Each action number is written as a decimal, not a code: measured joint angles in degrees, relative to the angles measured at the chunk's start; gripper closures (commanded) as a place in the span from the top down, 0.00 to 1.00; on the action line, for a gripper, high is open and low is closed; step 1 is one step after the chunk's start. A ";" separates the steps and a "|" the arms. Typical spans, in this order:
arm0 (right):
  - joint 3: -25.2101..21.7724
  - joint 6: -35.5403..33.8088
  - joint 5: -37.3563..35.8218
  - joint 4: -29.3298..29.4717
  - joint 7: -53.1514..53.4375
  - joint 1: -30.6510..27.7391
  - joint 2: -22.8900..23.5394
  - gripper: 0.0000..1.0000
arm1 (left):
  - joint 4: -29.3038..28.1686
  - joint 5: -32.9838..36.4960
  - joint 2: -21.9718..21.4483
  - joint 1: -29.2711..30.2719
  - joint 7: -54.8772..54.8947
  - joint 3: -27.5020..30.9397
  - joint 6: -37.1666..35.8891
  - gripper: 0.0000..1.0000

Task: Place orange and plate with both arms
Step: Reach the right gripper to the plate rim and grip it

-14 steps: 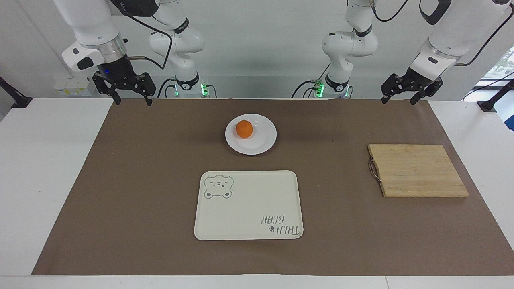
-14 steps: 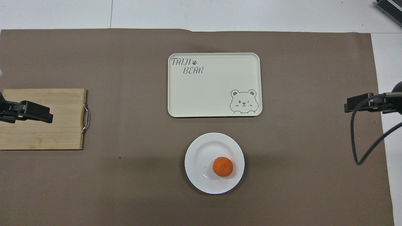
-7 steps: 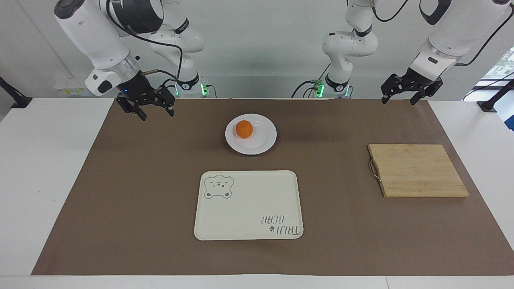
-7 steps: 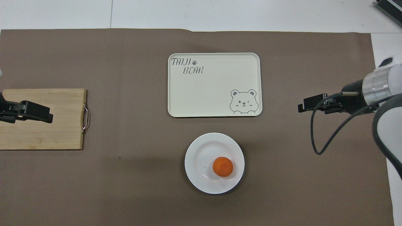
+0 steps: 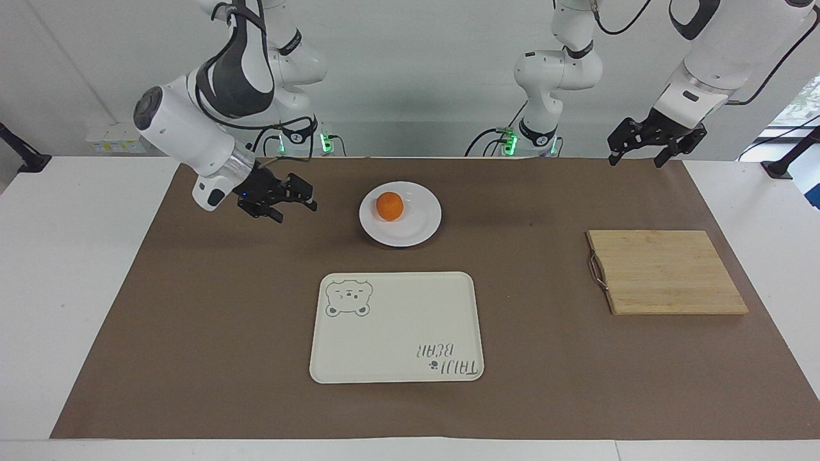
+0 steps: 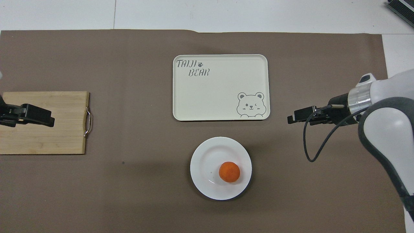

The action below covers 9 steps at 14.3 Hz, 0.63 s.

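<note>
Approach step: right gripper (image 5: 296, 203) with jaws apart is over the mat at the plate's (image 5: 419, 229) 2 o'clock, orange (image 5: 389, 206) sits on the plate, left gripper (image 5: 644, 152) waits, jaws apart; next needs descent onto the orange

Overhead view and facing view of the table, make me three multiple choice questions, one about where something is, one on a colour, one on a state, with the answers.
1. Where is the orange?
A. on the plate
B. on the tray
C. on the cutting board

2. What colour is the plate?
A. cream
B. white
C. brown

3. How is the right hand?
A. shut on the orange
B. gripping the plate's rim
C. open and empty, over the brown mat

Answers:
1 A, the fruit sits inside the dish's rim.
2 B, the glossy dish is plain white.
3 C, the fingertips stand apart with nothing between them; the left hand waits open at its own end of the table.
</note>
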 measured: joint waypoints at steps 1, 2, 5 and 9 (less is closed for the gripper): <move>0.01 1.27 2.65 -1.72 -0.37 1.16 0.07 1.00 | 0.00 0.00 0.00 0.00 0.00 0.00 0.00 1.00; 0.03 2.21 5.39 -3.10 -0.53 2.32 0.24 1.00 | 0.00 0.00 0.00 0.00 0.00 0.00 0.00 1.00; 0.07 4.41 9.92 -6.25 -0.83 5.39 1.61 1.00 | 0.00 0.00 0.00 0.00 0.00 0.00 0.00 1.00; 0.05 8.70 14.78 -11.00 -8.64 6.73 3.33 1.00 | 0.00 0.00 0.00 0.00 0.00 0.00 0.00 1.00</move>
